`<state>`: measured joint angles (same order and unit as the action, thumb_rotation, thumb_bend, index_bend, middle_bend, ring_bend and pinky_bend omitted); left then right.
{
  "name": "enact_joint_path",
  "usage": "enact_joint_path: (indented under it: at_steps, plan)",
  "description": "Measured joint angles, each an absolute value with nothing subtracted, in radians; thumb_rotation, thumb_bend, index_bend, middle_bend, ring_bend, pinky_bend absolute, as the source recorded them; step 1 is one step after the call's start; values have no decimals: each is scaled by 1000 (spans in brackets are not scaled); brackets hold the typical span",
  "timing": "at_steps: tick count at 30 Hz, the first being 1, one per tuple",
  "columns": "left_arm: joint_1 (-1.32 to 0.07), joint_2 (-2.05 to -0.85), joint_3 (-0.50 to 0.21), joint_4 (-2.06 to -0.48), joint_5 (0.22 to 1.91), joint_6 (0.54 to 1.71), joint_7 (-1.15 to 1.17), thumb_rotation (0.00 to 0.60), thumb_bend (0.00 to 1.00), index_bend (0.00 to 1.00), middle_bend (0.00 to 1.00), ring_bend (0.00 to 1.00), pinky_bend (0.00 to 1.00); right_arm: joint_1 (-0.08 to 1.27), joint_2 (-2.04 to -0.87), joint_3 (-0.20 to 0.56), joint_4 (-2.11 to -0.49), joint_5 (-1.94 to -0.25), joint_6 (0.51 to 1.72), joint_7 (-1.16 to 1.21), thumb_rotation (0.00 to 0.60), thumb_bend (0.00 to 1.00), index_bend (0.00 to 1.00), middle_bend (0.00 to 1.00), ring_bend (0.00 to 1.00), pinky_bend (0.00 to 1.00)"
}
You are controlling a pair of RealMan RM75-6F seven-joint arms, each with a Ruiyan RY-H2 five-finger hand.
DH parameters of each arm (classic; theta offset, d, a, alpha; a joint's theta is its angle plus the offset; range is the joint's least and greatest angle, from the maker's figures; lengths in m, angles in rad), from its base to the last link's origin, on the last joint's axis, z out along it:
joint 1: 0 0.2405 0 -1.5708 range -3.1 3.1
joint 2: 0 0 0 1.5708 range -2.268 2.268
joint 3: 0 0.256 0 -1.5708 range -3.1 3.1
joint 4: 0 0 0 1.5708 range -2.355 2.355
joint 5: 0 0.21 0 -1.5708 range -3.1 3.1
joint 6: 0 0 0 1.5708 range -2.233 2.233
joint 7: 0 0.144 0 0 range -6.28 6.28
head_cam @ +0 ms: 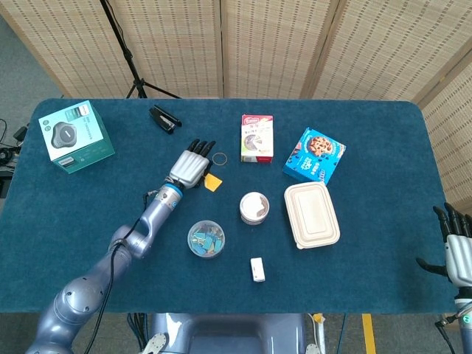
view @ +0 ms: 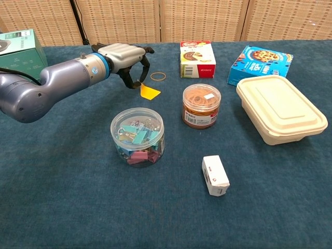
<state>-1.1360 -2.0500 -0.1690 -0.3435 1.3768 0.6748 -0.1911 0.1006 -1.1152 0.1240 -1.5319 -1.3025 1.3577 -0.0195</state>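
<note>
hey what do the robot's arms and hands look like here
The left arm is smooth, rounded blue-grey metal with a blue ring at the wrist and a thin black cable alongside. The left hand has a silver-grey back and black fingers. The right hand looks alike: grey with black fingers.

Left hand [view: 127,59] above yellow tag [view: 150,92]
</note>
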Motion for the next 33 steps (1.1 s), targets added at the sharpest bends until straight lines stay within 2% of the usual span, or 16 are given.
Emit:
enact_joint_path:
  at_steps: [10, 16, 24, 33]
  plan:
    - [-1082, -1965, -72, -454, 1492, 814, -247, 600, 404, 696, 0, 0, 0, 102, -1118, 120, -1534, -1310, 1359, -29, 600, 0, 0, 0, 0, 0]
    - [-1061, -1917, -39, -523, 1531, 871, -261, 600, 402, 699, 0, 0, 0, 102, -1121, 118, -1540, -1313, 1363, -39, 600, 0, 0, 0, 0, 0]
    - [-1049, -1872, -25, -631, 1567, 940, -266, 600, 401, 699, 0, 0, 0, 100, -1120, 116, -1548, -1319, 1371, -45, 600, 0, 0, 0, 0, 0]
    - [-1045, -1786, -45, -805, 1587, 1026, -222, 600, 401, 699, 0, 0, 0, 98, -1117, 114, -1553, -1326, 1376, -44, 600, 0, 0, 0, 0, 0]
